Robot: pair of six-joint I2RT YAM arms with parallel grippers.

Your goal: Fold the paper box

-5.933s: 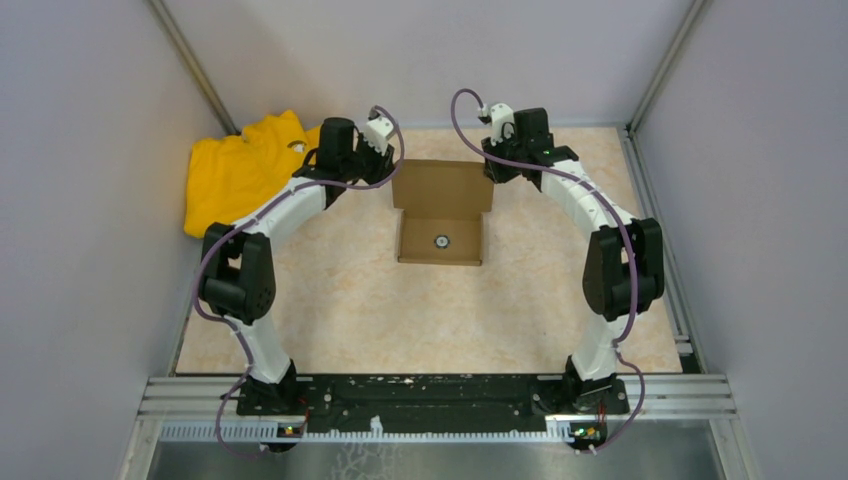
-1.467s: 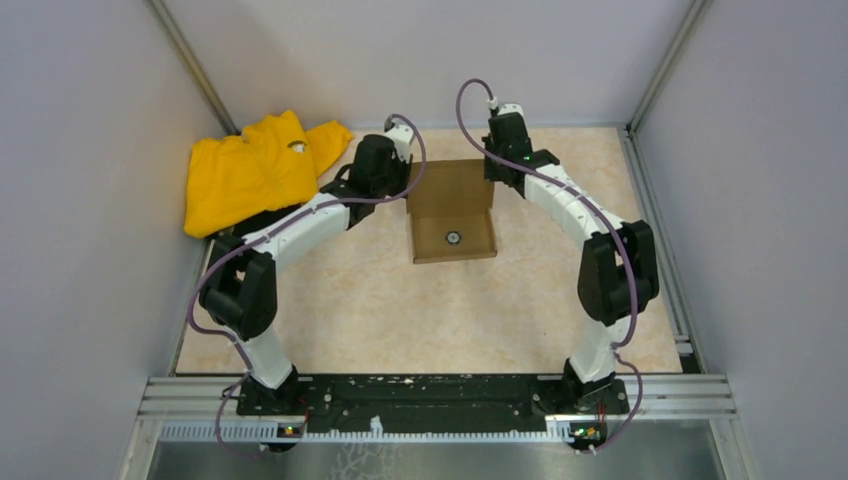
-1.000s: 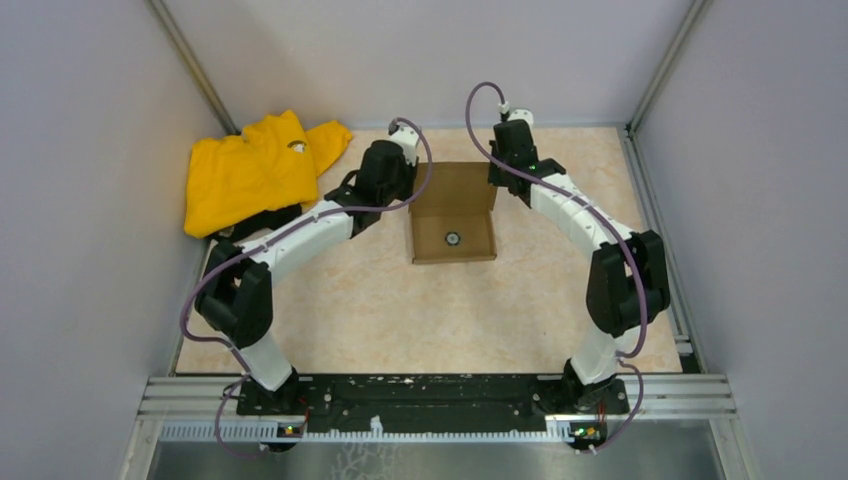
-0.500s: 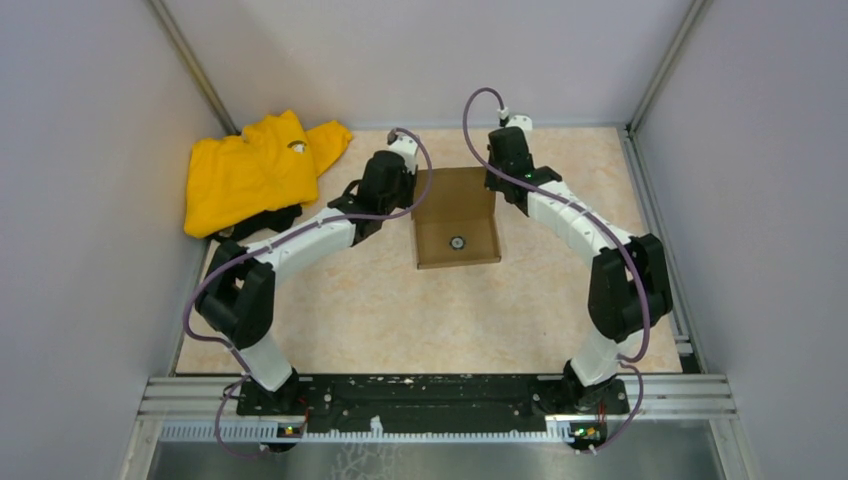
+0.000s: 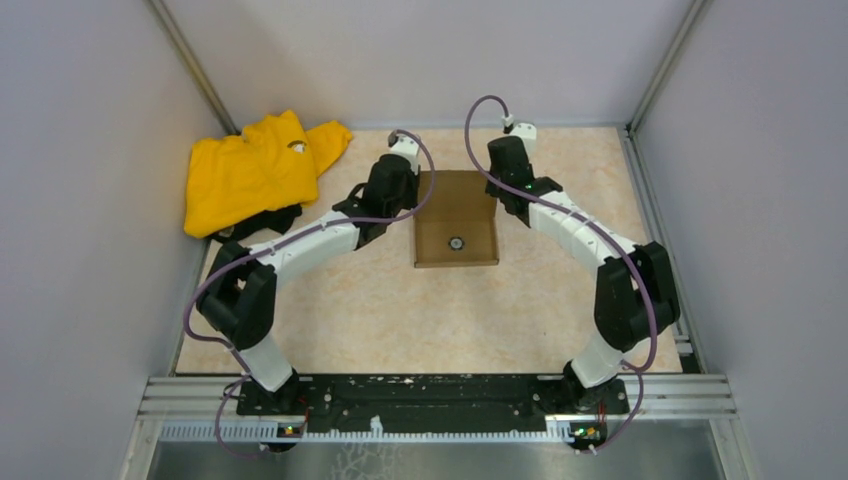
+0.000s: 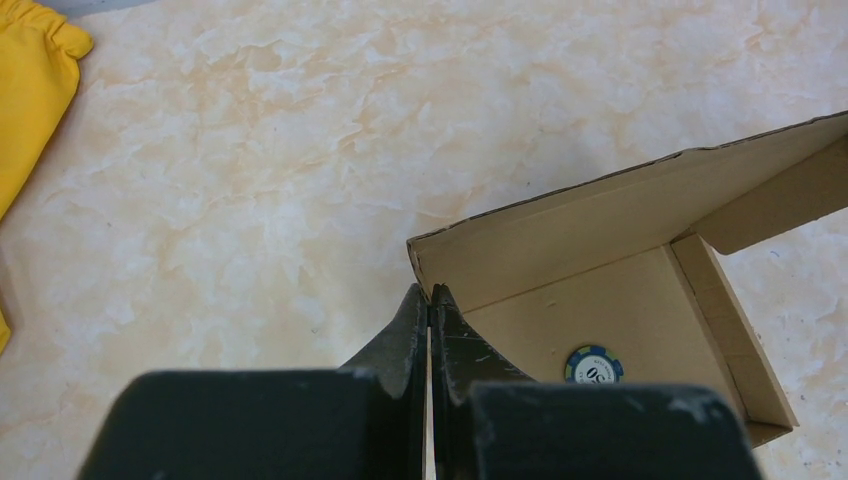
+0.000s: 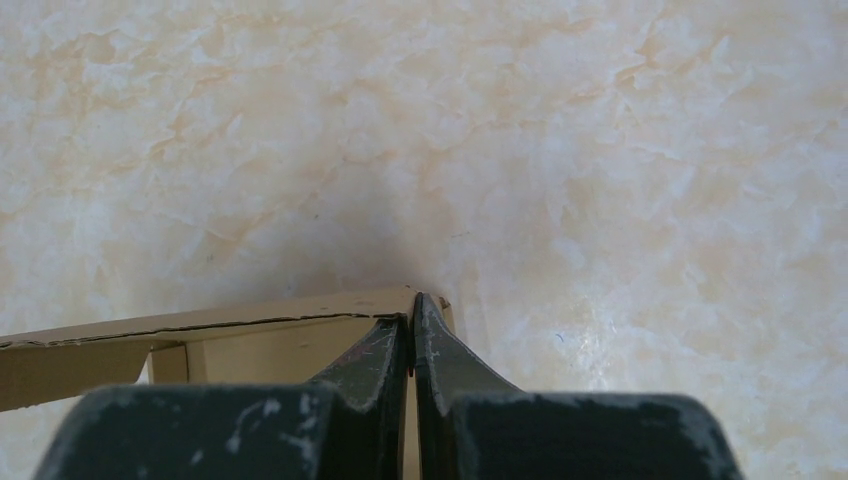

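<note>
The paper box (image 5: 456,225) looks light and bendy; hold its thin edges; the left pincer (image 6: 430,300) and right pincer (image 7: 412,310) each pinch a lid corner.

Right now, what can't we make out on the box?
Side walls of the paper box at the grip: top view, left arm and right arm cover them.
Interior: right wrist view, right fingers and bottom edge hide most.
Box end: left wrist view, cut off by right frame edge.
Print on the chip: too small on top, blurred on left wrist.
</note>
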